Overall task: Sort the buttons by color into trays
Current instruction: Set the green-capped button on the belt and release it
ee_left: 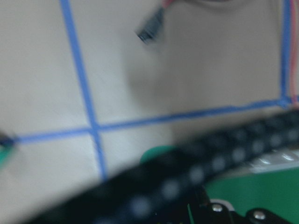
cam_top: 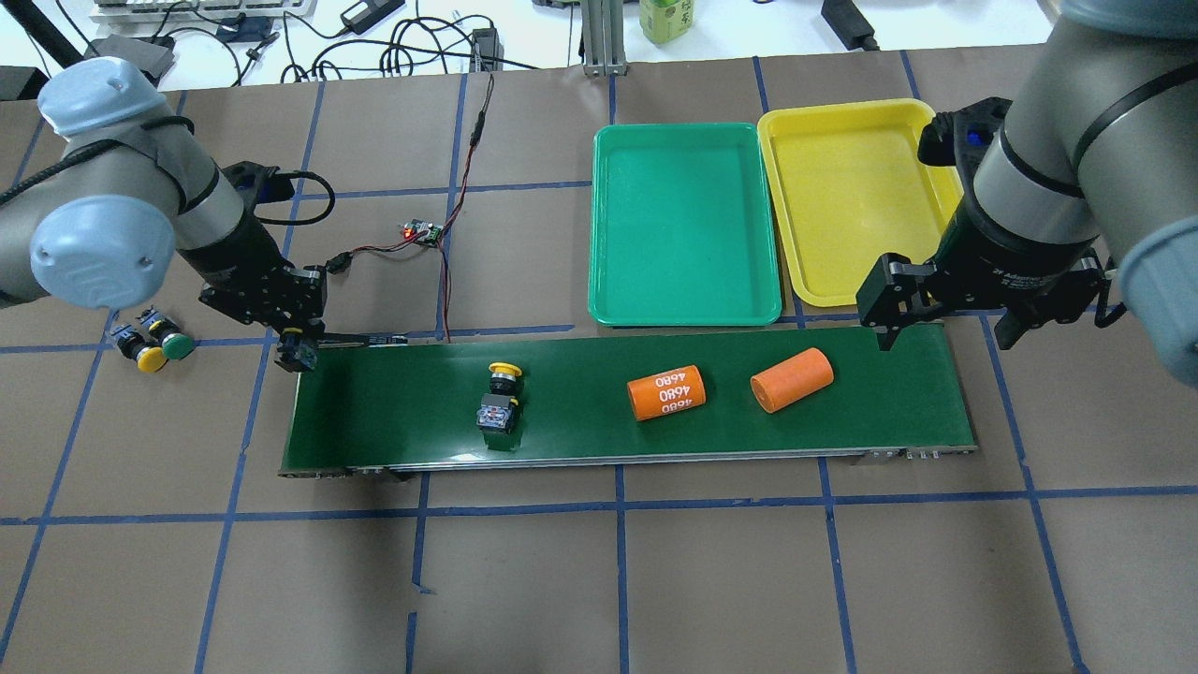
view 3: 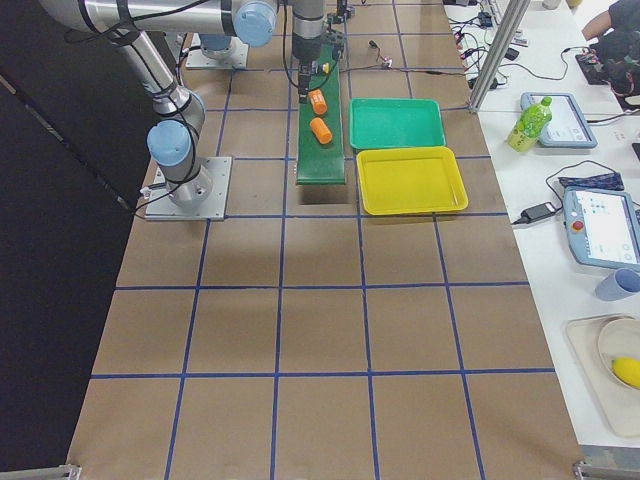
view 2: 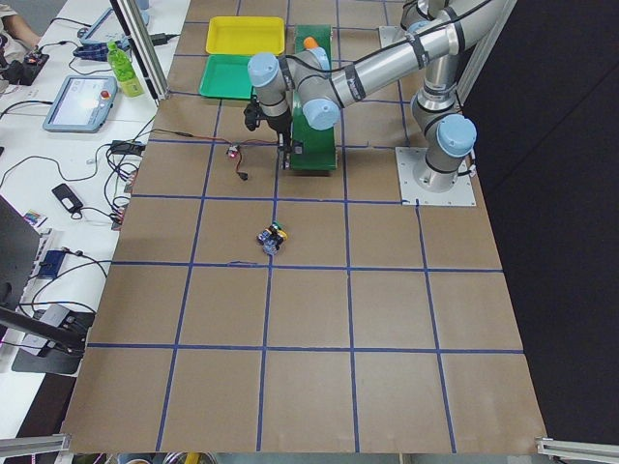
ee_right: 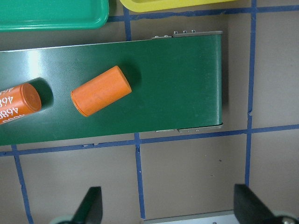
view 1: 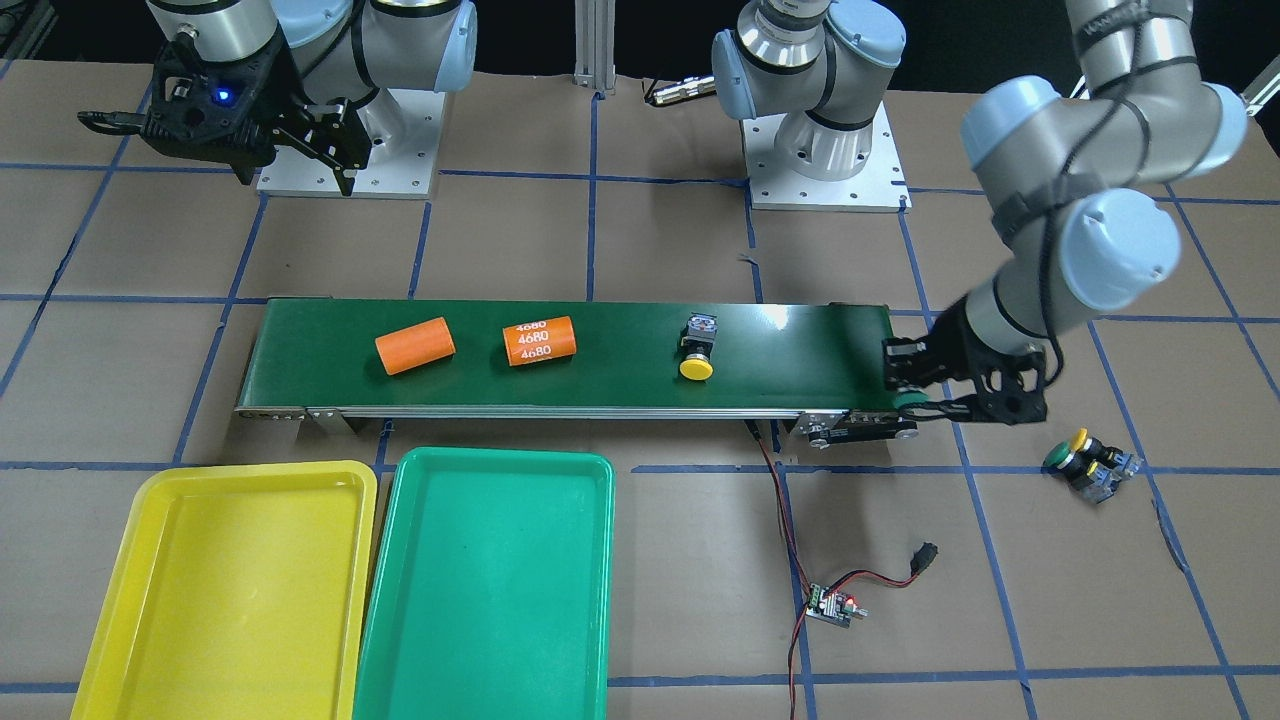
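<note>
A yellow-capped button (view 1: 697, 350) lies on its side near the middle of the dark-green belt (view 1: 800, 350), also in the overhead view (cam_top: 499, 398). A green-capped button (view 1: 1058, 458) and a yellow-capped one (view 1: 1078, 437) lie together on the table past the belt's end. My left gripper (view 1: 910, 385) is at that belt end, shut on a green-capped button (view 1: 908, 401); its wrist view is blurred. My right gripper (cam_top: 950, 318) hovers open and empty over the other belt end. The yellow tray (view 1: 230, 590) and the teal tray (view 1: 490, 590) lie side by side, both empty.
Two orange cylinders (view 1: 415, 345) (view 1: 540, 340), one marked 4680, lie on the belt near my right gripper. A small controller board (view 1: 832, 606) with red and black wires lies on the table by the belt's left-arm end.
</note>
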